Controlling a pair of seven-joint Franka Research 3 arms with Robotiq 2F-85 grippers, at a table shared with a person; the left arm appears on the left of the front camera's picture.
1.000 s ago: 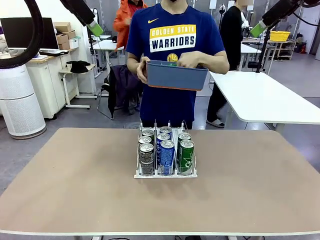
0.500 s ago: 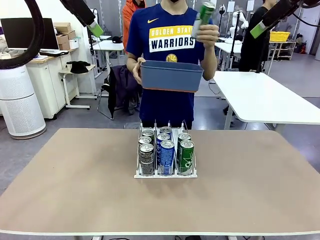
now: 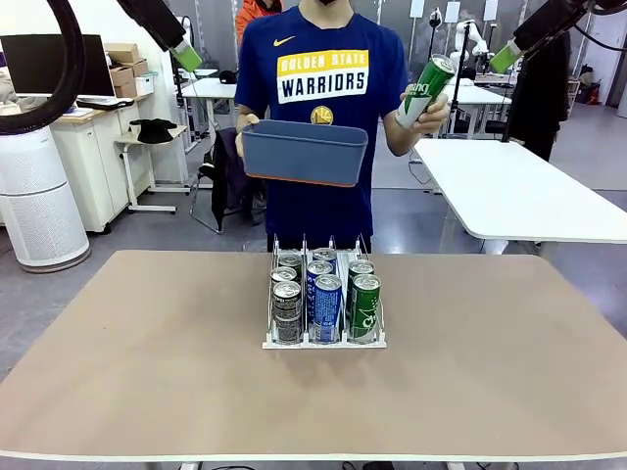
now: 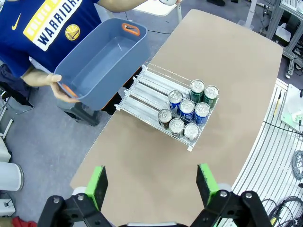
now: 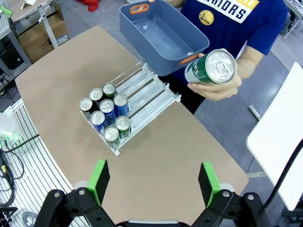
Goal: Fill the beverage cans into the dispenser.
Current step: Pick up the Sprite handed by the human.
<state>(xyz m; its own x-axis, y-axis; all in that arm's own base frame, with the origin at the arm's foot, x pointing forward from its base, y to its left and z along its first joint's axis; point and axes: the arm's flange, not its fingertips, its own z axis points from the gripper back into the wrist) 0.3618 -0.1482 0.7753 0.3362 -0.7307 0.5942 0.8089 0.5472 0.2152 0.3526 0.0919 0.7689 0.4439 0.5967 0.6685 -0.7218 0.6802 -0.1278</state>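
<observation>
Counter [image 3: 147, 372]: tan, well below both end effectors. Carries the dispenser only, so there's room to descend on either side.
Person: far side, facing both arms. One hand [image 4: 45, 80] on the tub, other hand [image 5: 222, 87] offers a can.
Tub [image 3: 304, 157]: blue-grey w/ orange handles, looks empty inside. Held in the air between the two end effectors, above the dispenser's far end. Keep the approach clear of it.
Dispenser [image 5: 149, 90]: clear 3-lane rack, below and ahead of both end effectors. Far half of the rails is bare.
R end effector [image 5: 154, 165]: fingers wide apart, holding nothing, high up. Closest to the offered can, so prob. the one to take it.
L end effector [image 4: 151, 168]: fingers wide apart, nothing held, high over the counter's near-left side. Best left parked.
Loaded cans: 8, packed at the robot-side end. 3 grey-black [image 3: 287, 311], 3 blue [image 3: 327, 304], 2 green [image 3: 365, 305].
Green can [image 3: 427, 90]: tilted in the person's hand, top facing the R wrist cam, ahead and to one side of R's fingers, well apart from L.
Step (judged): handover to R, then into the green lane behind its 2 cans.
How: match the wrist to the can's tilt. Clamp on bare body clear of the person's fingers, square across the dia. Wait for release, bring it upright, then lower between the dividers w/o clipping them or nudging the loaded cans.
</observation>
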